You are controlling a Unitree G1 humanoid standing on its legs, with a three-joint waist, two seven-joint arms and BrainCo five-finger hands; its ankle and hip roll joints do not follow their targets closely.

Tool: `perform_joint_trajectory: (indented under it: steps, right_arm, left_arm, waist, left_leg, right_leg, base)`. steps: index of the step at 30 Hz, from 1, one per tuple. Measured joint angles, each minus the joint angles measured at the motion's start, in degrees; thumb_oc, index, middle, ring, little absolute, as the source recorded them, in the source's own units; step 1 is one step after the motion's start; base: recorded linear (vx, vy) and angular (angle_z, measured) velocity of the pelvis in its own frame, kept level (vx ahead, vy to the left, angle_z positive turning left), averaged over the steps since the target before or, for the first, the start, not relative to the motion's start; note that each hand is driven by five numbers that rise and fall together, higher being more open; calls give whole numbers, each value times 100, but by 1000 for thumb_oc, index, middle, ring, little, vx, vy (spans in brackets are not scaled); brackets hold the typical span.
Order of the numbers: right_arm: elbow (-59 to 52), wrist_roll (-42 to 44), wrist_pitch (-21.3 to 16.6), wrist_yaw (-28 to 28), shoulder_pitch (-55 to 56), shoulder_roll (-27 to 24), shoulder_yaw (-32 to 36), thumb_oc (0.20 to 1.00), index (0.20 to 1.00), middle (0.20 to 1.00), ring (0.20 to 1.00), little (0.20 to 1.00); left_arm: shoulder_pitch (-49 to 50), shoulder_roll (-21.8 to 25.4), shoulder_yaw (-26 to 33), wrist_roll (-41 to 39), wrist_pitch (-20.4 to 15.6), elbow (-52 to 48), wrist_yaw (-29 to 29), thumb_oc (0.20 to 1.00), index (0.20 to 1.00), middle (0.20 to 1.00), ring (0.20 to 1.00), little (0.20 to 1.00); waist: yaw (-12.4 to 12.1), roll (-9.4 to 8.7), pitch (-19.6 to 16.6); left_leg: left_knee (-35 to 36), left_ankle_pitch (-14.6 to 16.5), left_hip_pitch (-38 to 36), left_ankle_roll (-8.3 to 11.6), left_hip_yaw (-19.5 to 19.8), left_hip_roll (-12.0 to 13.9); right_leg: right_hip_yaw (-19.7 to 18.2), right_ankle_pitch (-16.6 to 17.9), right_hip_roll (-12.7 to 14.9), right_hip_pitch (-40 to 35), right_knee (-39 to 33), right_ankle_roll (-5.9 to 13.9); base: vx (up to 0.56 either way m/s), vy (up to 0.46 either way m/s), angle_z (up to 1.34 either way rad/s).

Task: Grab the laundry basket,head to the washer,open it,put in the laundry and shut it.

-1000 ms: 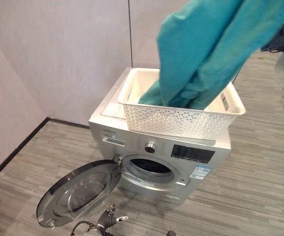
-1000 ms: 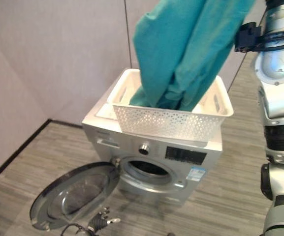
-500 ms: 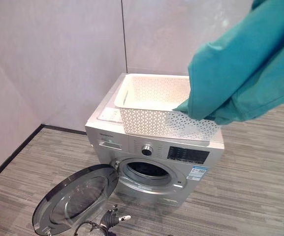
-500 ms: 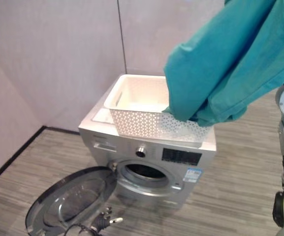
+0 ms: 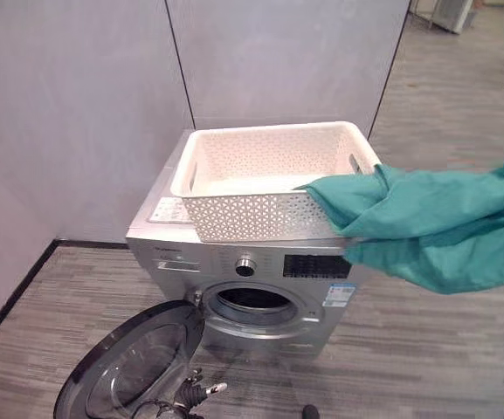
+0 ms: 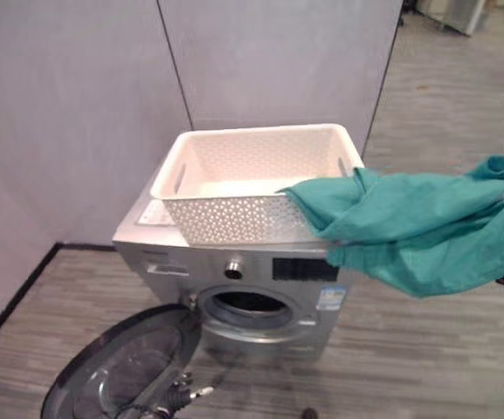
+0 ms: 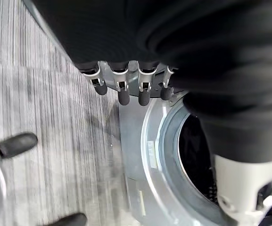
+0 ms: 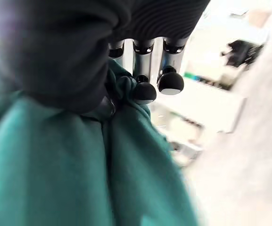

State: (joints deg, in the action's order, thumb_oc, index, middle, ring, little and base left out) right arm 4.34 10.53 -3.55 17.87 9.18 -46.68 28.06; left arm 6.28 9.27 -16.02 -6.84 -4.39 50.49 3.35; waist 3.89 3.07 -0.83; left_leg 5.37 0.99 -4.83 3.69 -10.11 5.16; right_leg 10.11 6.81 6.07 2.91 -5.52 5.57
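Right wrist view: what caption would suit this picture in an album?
The robot's right hand, fingers curled, grips a bunched fold of the teal laundry.

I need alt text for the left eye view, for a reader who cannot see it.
A teal cloth hangs over the right rim of a white laundry basket and stretches off to the right. The basket stands on a silver washer, whose round door lies open.

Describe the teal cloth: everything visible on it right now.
The teal cloth is a soft, matte, wrinkled fabric in deep folds. It stretches sideways from the front right corner of the white lattice basket on the washer, where one end drapes over the rim, out to the right, sagging in mid-air. The right hand grips a bunched fold with curled fingers.
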Motion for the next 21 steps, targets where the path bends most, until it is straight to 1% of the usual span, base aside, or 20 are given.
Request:
perform_joint_trajectory:
  steps: [1, 3, 4, 5, 6, 7, 9, 12, 14, 15, 18, 21]
  right_arm:
    - [103, -5, 1, -47, 60, 47, 28, 200, 200, 200, 200, 200]
    - [179, -9, 59, -177, 319, 316, 154, 200, 200, 200, 200, 200]
    - [319, -9, -12, -226, 347, 471, 148, 200, 200, 200, 200, 200]
    - [526, -5, 4, -301, 338, 599, 48, 200, 200, 200, 200, 200]
    - [668, -4, 128, -458, 353, 675, -193, 200, 200, 200, 200, 200]
    - [719, 11, 106, -520, 326, 737, -312, 200, 200, 200, 200, 200]
    - [848, 120, 110, -593, 200, 1036, -515, 200, 200, 200, 200, 200]
    - [885, 229, 121, -844, 183, 1341, -1061, 200, 200, 200, 200, 200]
    - [1041, 337, 119, -938, 62, 1593, -1244, 200, 200, 200, 200, 200]
    - [1092, 337, 117, -962, 59, 1598, -1405, 200, 200, 200, 200, 200]
    - [1340, 305, 169, -1020, 51, 1634, -1674, 200, 200, 200, 200, 200]
    - [1471, 320, 225, -1197, 11, 1901, -2041, 200, 200, 200, 200, 200]
  left_arm:
    - [1, 22, -13, 81, -12, 1, -5, 1000, 1000, 1000, 1000, 1000]
    - [-13, 74, -48, 150, -69, -66, -15, 1000, 1000, 1000, 1000, 1000]
    - [-28, 104, -63, 201, -82, -100, -23, 1000, 1000, 1000, 1000, 1000]
    - [-32, 169, -100, 274, -92, -208, -33, 1000, 1000, 1000, 1000, 1000]
    - [-37, 241, -107, 330, -128, -410, -65, 1000, 1000, 1000, 1000, 1000]
    - [-53, 269, -133, 340, -153, -465, -76, 1000, 1000, 1000, 1000, 1000]
    - [-86, 361, -230, 341, -162, -545, -116, 1000, 1000, 1000, 1000, 1000]
    - [-169, 380, -277, 341, -181, -688, -150, 1000, 1000, 1000, 1000, 1000]
    - [-179, 386, -278, 339, -182, -715, -153, 1000, 1000, 1000, 1000, 1000]
    - [-171, 367, -286, 339, -189, -749, -157, 1000, 1000, 1000, 1000, 1000]
    - [-170, 366, -282, 338, -190, -738, -184, 1000, 1000, 1000, 1000, 1000]
    - [-150, 358, -284, 338, -187, -653, -190, 1000, 1000, 1000, 1000, 1000]
  waist:
    - [27, 1, 3]
    - [59, -14, 31]
    - [79, -35, 50]
    - [85, -66, 70]
    - [92, -68, 127]
    - [106, -41, 165]
    - [143, -46, 189]
    - [137, 58, 262]
    - [114, 83, 279]
    - [63, 111, 289]
    - [-20, 94, 294]
    - [-49, 59, 323]
  left_leg:
    - [1, 5, 0, -6, -9, 2]
    - [1, 9, -3, -14, -14, 10]
    - [0, 7, -8, -13, -11, 17]
    - [0, 8, -10, -14, -12, 23]
    - [1, 11, -5, -20, -15, 16]
    - [1, 12, -8, -23, -18, 11]
    - [1, 12, -9, -22, -22, 18]
    - [0, 12, -7, -25, -29, 20]
    - [-1, -4, -13, -2, -32, 30]
    - [-1, -5, -12, 0, -31, 27]
    - [-1, -7, -8, 2, -13, 29]
    - [-1, -6, -8, 1, -15, 27]
  right_leg:
    - [-6, -3, -1, 12, 0, -1]
    - [-5, -8, -6, 11, 0, -8]
    - [-1, -8, -10, 1, 0, -10]
    - [-2, -11, -16, 3, -1, -15]
    - [-4, -9, -8, 9, 0, -16]
    - [-7, -10, -1, 9, 0, -19]
    - [-13, -14, -10, 10, -1, -27]
    - [-17, 0, -8, 6, -1, -15]
    - [-17, -1, -23, 6, -2, -21]
    - [-18, -1, -21, 6, -2, -21]
    - [1, 6, -22, -2, -2, -31]
    - [6, -7, -14, -5, -2, -21]
  base:
    - [0, 0, 0]
    - [-5, -16, 0]
    - [0, 0, 0]
    - [0, 0, 0]
    - [0, 0, 0]
    - [0, 0, 0]
    - [0, 0, 0]
    - [0, 0, 0]
    - [0, 0, 0]
    - [0, 0, 0]
    - [-1, -10, 3]
    - [0, 0, 0]
